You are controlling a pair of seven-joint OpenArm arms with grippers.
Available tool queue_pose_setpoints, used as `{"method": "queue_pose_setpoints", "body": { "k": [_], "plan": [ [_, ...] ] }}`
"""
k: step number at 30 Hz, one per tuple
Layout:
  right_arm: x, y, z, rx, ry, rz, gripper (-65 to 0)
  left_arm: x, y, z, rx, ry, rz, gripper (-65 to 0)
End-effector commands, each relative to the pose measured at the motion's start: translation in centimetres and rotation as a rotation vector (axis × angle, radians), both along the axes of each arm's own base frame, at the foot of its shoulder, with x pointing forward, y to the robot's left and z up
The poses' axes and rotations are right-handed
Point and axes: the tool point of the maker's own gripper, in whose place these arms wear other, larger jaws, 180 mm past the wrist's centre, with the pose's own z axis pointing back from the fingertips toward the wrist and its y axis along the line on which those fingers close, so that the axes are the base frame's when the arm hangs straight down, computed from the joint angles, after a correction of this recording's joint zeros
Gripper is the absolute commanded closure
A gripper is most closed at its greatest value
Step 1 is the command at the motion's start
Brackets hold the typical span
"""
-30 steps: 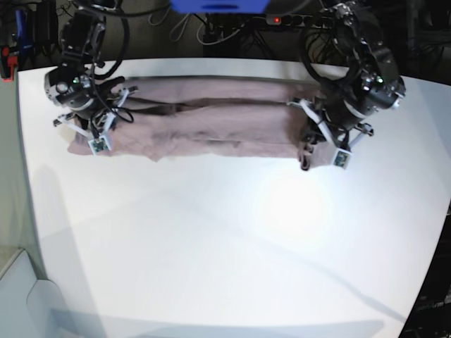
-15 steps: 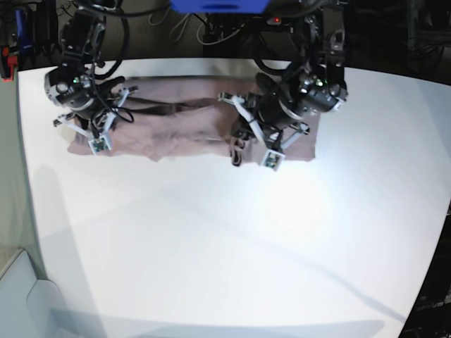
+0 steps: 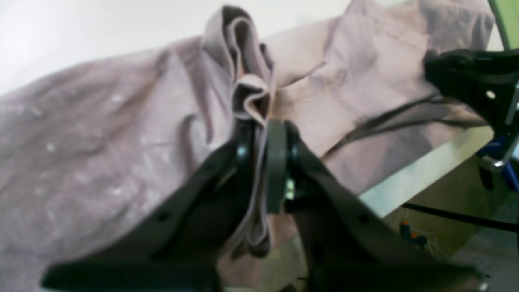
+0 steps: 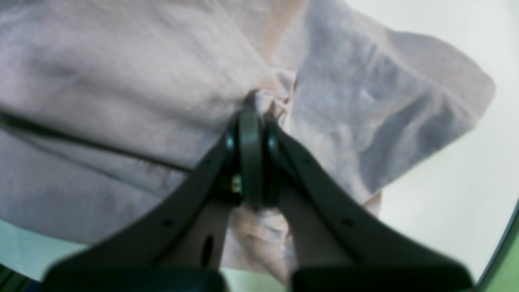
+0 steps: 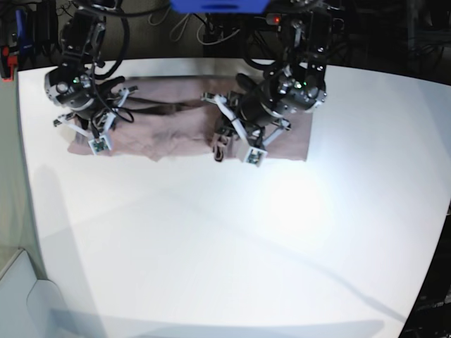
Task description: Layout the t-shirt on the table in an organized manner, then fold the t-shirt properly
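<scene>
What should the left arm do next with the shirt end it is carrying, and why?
Probably let go of it, having carried it across toward the right gripper. The left gripper is shut on a bunched fold of the t-shirt, lifted mid-fold around the shirt's middle, while the right gripper holds the other end above the table.

no readable text, no labels, brands, numbers or signs legible in any view
</scene>
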Motion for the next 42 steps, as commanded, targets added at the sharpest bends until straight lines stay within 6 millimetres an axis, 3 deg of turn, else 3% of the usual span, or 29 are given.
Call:
{"method": "queue_pose_setpoints", "body": {
  "k": [1, 5, 10, 15, 19, 23, 28, 30, 34, 38, 42],
  "plan": [
    [-2.3, 0.0, -1.5, -0.025, 0.107, 0.017, 0.0, 0.7, -0.5, 1.2, -0.032, -0.037, -0.003, -0.5],
    [-2.3, 0.0, -1.5, -0.025, 0.109, 0.017, 0.0, 0.1, -0.4, 0.7, -0.016, 0.002, -0.017, -2.9],
    [-2.4, 0.0, -1.5, -0.026, 0.109, 0.017, 0.0, 0.5, -0.3, 1.1, -0.002, 0.004, -0.031, -19.5],
    [-2.4, 0.0, -1.5, -0.026, 0.110, 0.017, 0.0, 1.1, -0.2, 2.7, -0.012, -0.042, -0.025, -20.6],
    [-2.5, -0.2, -1.5, -0.027, 0.111, 0.012, 0.0, 1.4, -0.4, 5.2, -0.095, -0.088, -0.027, -20.8],
    [-2.4, -0.2, -1.5, -0.029, 0.110, 0.011, 0.0, 2.4, 2.7, 6.9, -0.120, -0.133, 0.029, -20.8],
    [-2.6, -0.4, -1.5, -0.035, 0.121, 0.009, -1.1, 3.1, 9.7, 6.3, -0.047, -0.134, 0.132, -20.9],
    [-2.8, -0.8, -1.6, -0.052, 0.145, 0.008, -7.3, 2.7, 12.6, 5.6, -0.029, -0.113, 0.178, -20.9],
    [-2.4, -1.7, 0.0, -0.101, 0.132, 0.004, -23.6, 2.5, 16.2, 4.1, -0.025, -0.062, 0.246, -20.9],
    [-1.4, -2.5, 3.8, -0.160, 0.028, -0.003, -34.3, 1.9, 17.7, 1.1, -0.006, 0.030, 0.275, -20.9],
    [-1.1, -3.0, 5.8, -0.201, -0.005, -0.013, -35.2, 2.1, 18.2, -0.4, -0.022, 0.050, 0.308, -20.9]
  ]
}}
